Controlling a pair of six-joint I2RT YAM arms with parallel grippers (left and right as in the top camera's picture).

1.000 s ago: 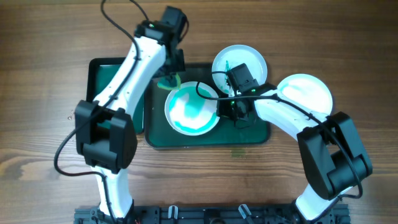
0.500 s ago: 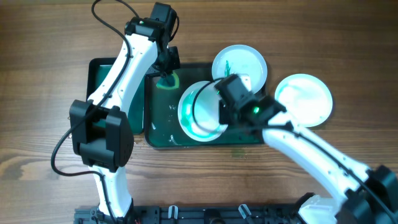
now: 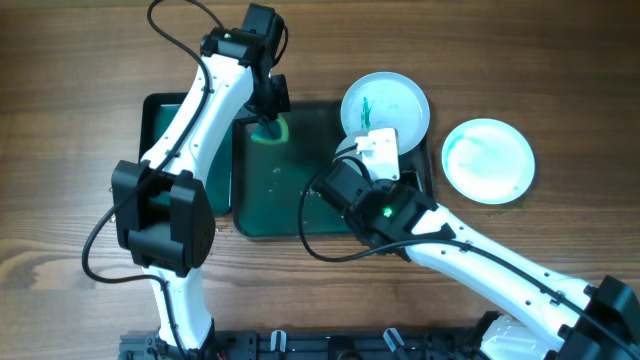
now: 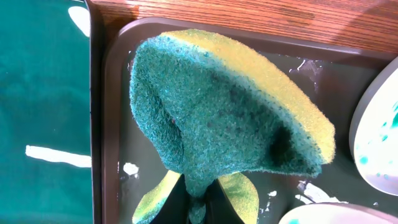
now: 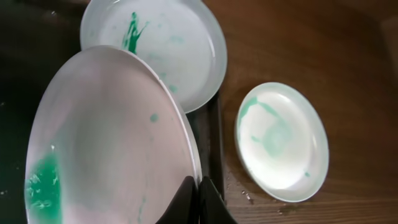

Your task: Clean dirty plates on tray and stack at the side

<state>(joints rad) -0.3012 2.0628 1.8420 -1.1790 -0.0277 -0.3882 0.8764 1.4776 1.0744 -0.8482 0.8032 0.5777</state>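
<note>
My right gripper is shut on the rim of a white plate with a green smear and holds it tilted on edge above the large dark green tray. In the overhead view my right wrist hides most of that plate. A second white plate with green smears lies at the tray's far right corner. A third white plate lies on the table to the right. My left gripper is shut on a green-yellow sponge over the tray's far left corner.
A smaller narrow dark green tray lies against the big tray's left side. White flecks and wet marks show on the big tray's floor. Both arms reach over the tray, with bare wood table around it.
My right gripper has lifted the white plate off the tray floor and tipped it up on edge. My left gripper held the sponge still at the tray's far left corner.
</note>
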